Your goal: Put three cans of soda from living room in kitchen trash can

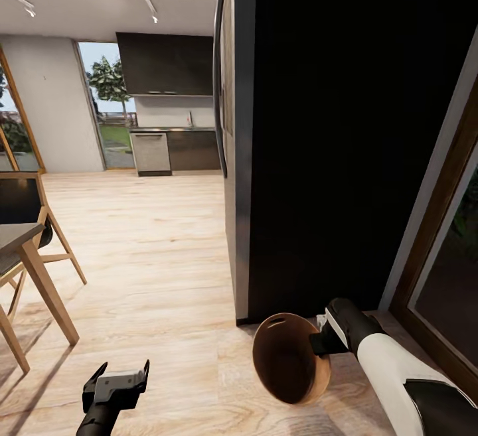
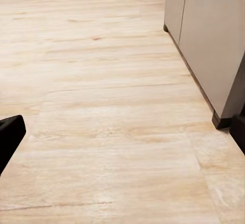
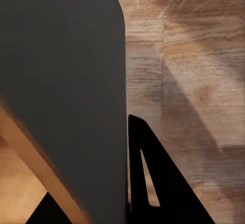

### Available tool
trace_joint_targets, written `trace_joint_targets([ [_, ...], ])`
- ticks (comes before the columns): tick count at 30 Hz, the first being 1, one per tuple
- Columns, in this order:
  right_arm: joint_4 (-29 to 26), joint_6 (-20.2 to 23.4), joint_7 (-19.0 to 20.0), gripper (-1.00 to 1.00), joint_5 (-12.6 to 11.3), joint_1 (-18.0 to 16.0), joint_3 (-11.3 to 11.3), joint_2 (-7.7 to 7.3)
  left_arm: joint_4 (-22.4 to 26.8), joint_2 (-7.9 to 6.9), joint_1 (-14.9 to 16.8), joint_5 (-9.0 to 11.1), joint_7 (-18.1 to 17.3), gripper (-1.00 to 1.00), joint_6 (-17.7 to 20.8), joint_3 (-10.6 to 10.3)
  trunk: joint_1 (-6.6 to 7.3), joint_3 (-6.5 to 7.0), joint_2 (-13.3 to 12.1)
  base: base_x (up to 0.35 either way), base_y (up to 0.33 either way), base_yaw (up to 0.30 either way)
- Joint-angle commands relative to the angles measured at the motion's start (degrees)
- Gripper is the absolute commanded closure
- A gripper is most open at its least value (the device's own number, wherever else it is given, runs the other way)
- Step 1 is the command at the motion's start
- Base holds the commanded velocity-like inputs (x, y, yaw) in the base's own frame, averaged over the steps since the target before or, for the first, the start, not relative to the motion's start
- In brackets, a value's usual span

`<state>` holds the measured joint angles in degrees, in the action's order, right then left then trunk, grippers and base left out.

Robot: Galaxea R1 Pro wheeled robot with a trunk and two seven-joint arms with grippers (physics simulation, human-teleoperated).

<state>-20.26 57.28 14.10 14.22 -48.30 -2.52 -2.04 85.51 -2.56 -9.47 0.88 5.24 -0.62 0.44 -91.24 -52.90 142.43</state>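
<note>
The tash can [image 1: 287,358] is held tilted, mouth up, well above the floor, its brown inside and oval handle cut-out facing me. My right gripper [image 1: 320,343] is shut on its rim; in the right wrist view a black finger [image 3: 153,183] lies against the bin's dark wall [image 3: 61,81]. My left gripper [image 1: 118,375] hangs open and holds nothing over the wooden floor, with its fingertips [image 2: 10,134] at the frame's edges in the left wrist view. The three can of soda are out of view. The kitchen [image 1: 166,104] lies far ahead.
A tall dark cabinet block [image 1: 332,124] rises close on the right, its pale side [image 2: 204,40] beside my left gripper. A wooden table [image 1: 20,237] and chairs [image 1: 26,200] stand at the left. A glass door [image 1: 451,257] is at far right. A steel dishwasher [image 1: 151,154] stands ahead across the plank floor [image 1: 153,243].
</note>
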Motion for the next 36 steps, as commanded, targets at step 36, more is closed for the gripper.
trace_joint_targets([
  [36,2.44,-0.08,0.40,1.00,-1.07,0.45,-0.30,-0.12,0.25,-0.07,-0.03,0.00,0.12,-1.00,-0.17,0.00,2.86,2.34,-5.21,0.000,0.000,0.000],
])
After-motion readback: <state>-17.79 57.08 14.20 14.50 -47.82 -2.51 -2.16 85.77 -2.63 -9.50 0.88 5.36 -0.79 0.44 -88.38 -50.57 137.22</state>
